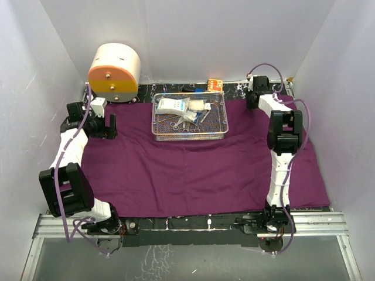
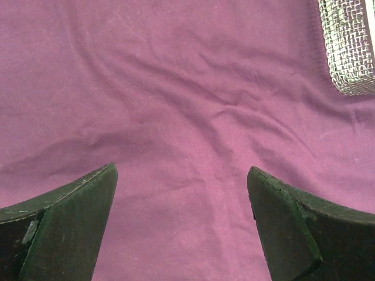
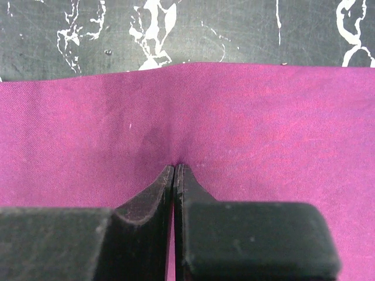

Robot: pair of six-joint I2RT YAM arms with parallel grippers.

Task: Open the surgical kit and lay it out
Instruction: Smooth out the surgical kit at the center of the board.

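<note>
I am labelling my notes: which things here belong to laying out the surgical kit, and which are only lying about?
Job: cloth, tray, packets, instruments.
Lying about: drum, orange item.

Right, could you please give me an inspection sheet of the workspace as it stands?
Surface: black marbled table, mostly covered by purple cloth wrap, spread flat.
Job's things: wire-mesh tray on the cloth's far half, holding white packets and steel instruments.
Clutter: cream-and-orange drum far left; small orange item behind the tray.
Grippers: left gripper open over the cloth; right gripper shut, apparently pinching the cloth near its far edge.
Cables: lilac cables looped along both arms.
Surroundings: white enclosure walls.
</note>
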